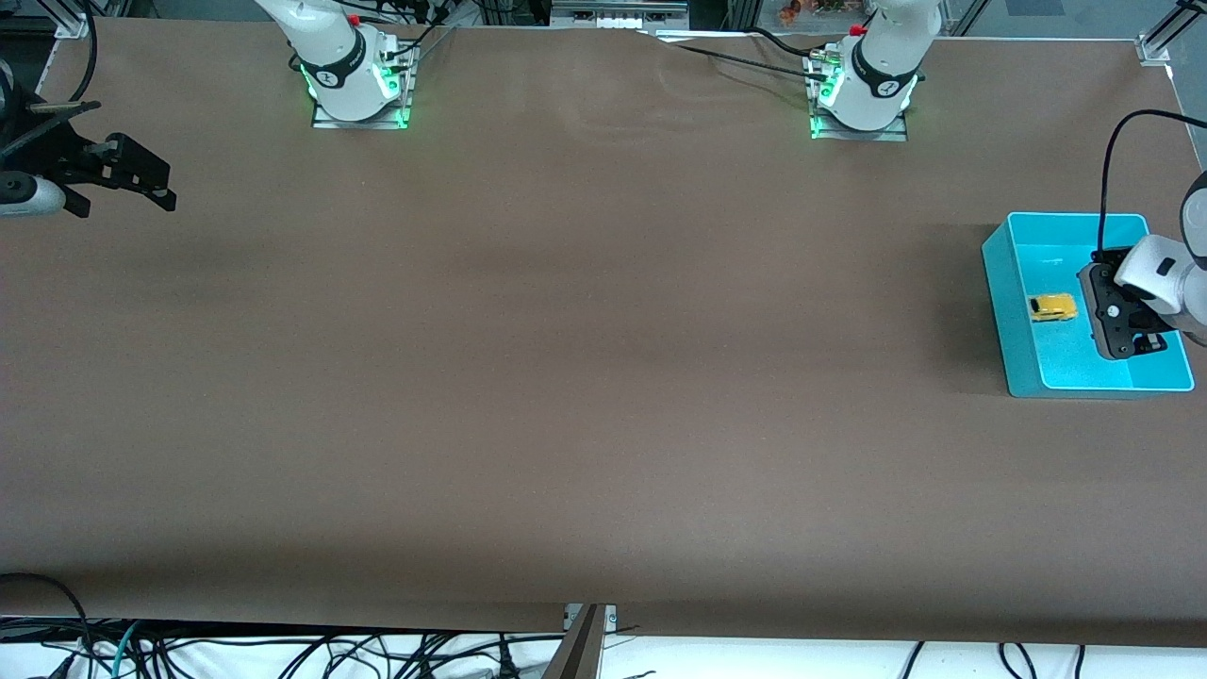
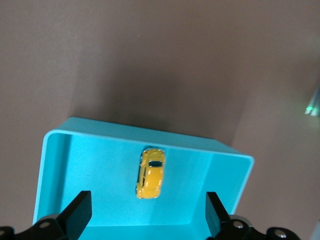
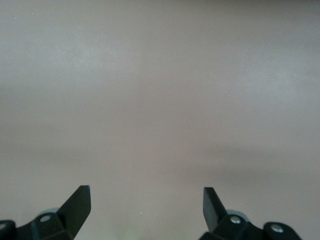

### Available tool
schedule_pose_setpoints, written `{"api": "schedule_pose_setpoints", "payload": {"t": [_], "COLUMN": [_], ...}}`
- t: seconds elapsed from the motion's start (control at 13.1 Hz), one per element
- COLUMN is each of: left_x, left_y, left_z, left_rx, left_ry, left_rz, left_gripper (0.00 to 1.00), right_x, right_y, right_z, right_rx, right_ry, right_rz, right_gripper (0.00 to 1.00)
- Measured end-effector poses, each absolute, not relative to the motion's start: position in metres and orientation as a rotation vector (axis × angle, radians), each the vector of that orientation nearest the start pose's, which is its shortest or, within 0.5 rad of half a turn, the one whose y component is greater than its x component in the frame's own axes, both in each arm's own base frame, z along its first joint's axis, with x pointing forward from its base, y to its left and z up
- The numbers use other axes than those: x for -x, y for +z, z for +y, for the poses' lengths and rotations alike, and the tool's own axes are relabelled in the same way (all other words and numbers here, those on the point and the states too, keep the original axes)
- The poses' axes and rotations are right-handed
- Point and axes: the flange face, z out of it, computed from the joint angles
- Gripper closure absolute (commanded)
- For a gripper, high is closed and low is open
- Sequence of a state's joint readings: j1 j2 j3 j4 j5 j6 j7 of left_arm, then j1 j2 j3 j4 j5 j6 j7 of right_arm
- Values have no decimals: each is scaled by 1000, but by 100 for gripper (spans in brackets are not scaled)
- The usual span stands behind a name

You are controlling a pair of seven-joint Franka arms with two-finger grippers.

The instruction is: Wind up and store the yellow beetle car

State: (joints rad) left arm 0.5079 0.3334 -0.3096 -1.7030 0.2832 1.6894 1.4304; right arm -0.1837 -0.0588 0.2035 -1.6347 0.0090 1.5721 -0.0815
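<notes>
Already the car (image 1: 1052, 307) lies inside the bin (image 1: 998, 283), a shallow turquoise box on the brown table (image 1: 566, 377) at the left arm's end. It is a tiny yellow beetle-shaped toy, resting on the bin floor close to the wall that faces the table's middle, apart from everything else.

Above the bin hangs the left gripper (image 1: 1124, 316), fingers spread wide and holding nothing. In the left wrist view its two dark fingertips (image 2: 80, 210) frame the bin, with the car (image 2: 150, 172) lying between them and farther off, lengthwise along the line of sight.

At the right arm's end of the table the right gripper (image 1: 141, 184) waits above bare table, fingers also apart and empty; the right wrist view shows only brown surface between its fingertips (image 3: 80, 205).

Judging by this, the storing looks done, and what remains is to leave cleanly. To do that well, the left gripper should rise straight up before moving sideways, keeping its fingers apart so they neither clip the bin's walls nor nudge the car. A sideways drag could tip or shift the light bin.
</notes>
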Motion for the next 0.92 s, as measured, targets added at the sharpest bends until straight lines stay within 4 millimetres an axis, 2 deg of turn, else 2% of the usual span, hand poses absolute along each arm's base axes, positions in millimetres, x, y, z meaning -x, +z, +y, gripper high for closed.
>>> {"api": "schedule_pose_setpoints", "payload": {"t": [0.31, 0.46, 0.61, 0.84, 0.92], "left_x": [-601, -607, -611, -616, -615], "left_y": [423, 445, 466, 486, 497], "left_z": [108, 69, 29, -14, -34], "left_rx": [2587, 2625, 2715, 2839, 2855], "left_ry": [652, 662, 631, 554, 526], "left_rz": [1858, 1773, 1644, 1414, 1333], "left_gripper": [0, 0, 0, 0, 0], "right_x": [-536, -536, -536, -536, -536], "right_y": [626, 626, 626, 626, 626], "right_z": [15, 15, 15, 16, 16], "right_rx": [3140, 3141, 3141, 3141, 3141], "right_ry": [8, 8, 8, 8, 8], "right_rz": [-160, -160, -160, -161, -161], "right_gripper": [1, 1, 1, 1, 1]}}
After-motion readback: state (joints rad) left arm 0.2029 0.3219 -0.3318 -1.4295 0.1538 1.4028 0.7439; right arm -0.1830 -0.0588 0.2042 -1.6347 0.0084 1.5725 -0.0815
